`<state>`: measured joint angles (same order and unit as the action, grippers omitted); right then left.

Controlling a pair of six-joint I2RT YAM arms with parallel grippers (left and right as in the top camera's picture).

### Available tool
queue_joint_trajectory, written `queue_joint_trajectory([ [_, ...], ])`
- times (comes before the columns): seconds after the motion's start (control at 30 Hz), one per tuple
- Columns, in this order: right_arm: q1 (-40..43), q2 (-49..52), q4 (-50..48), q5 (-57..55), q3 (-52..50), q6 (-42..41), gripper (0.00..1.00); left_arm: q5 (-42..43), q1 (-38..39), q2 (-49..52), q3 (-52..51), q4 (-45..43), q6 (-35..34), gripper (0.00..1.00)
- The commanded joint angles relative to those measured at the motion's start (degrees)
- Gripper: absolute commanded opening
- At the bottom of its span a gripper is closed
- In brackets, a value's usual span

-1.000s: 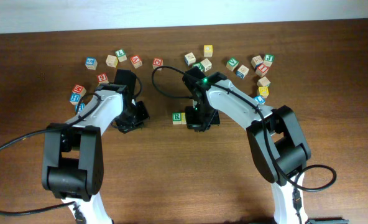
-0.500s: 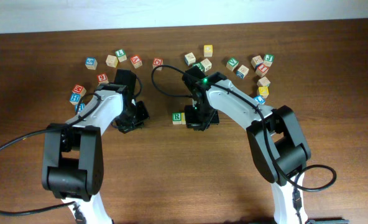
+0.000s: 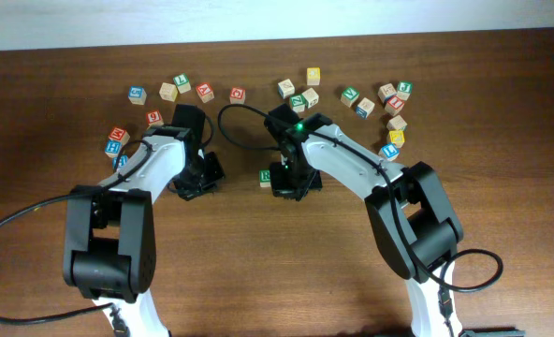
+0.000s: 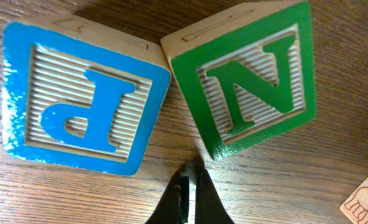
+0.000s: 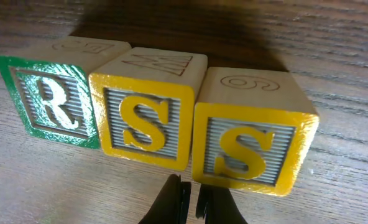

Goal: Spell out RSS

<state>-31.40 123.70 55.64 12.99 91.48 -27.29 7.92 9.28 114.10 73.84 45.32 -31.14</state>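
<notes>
In the right wrist view three cubes stand touching in a row: a green-bordered R cube, a yellow S cube and a second yellow S cube. My right gripper is shut and empty, just in front of the seam between the two S cubes. In the overhead view the R cube shows beside the right gripper, which hides both S cubes. My left gripper is shut and empty over bare wood, in front of a blue P cube and a green N cube. Overhead it is the left gripper at mid-left.
Several loose letter cubes lie along the far side, from a blue one on the left to a yellow one on the right. A plain cube corner shows at the left wrist view's lower right.
My right arm has shifted a little to the left, closer over the cube row beside the R cube. The left arm has not moved.
</notes>
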Motion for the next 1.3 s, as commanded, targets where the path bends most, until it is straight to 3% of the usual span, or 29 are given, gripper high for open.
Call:
queue_joint_trajectory([
  [0.0,-0.1,0.4,0.0,-0.1,-0.6,-0.7,0.04,-1.8,-0.5,0.2,-0.3,0.4,-0.7,0.0],
  [0.43,0.2,0.4,7.2,-0.1,2.5,-0.6,0.04,-1.8,-0.5,0.2,-0.3,0.4,-0.7,0.0],
  [0.7,0.7,0.4,6.0,-5.4,2.1,-0.6,0.04,-1.7,-0.5,0.2,-0.3,0.5,-0.7,0.0],
  [1.27,0.7,0.5,2.2,-5.5,1.6,-0.6,0.04,-1.7,-0.5,0.2,-0.3,0.6,-0.7,0.0],
])
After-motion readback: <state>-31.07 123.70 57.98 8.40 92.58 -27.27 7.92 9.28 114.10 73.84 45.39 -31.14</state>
